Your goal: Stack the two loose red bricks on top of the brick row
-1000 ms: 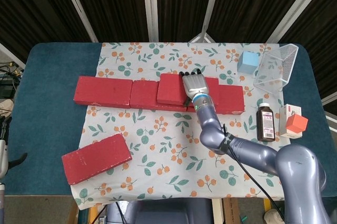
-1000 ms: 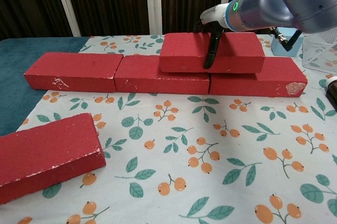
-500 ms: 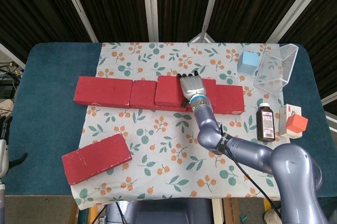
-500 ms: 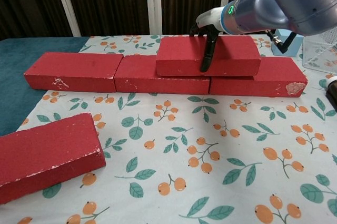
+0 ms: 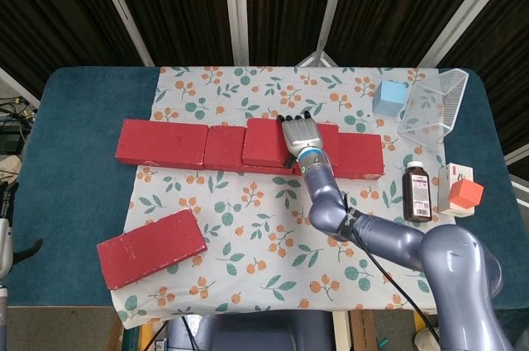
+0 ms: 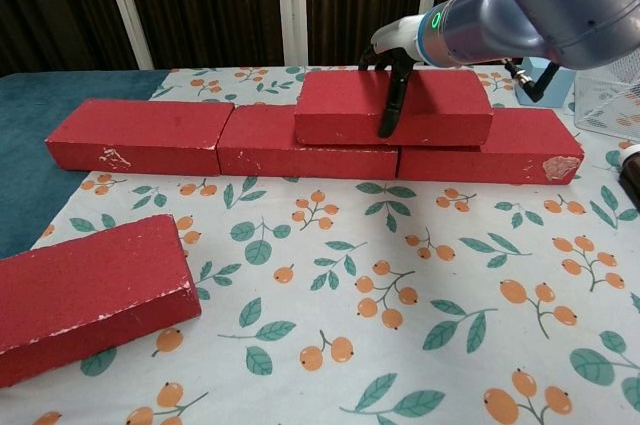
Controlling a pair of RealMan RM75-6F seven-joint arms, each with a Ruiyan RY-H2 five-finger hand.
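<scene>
While your right hand (image 5: 302, 131) grips the upper red brick (image 6: 392, 107) on the brick row (image 6: 220, 135), thumb down its front face, square it across the joint beneath before letting go, or so I judge. The second loose brick (image 5: 151, 248) lies near the cloth's front left corner. At far right, the wire basket (image 5: 433, 103) looks empty. Your left hand is at the table's far left edge.
</scene>
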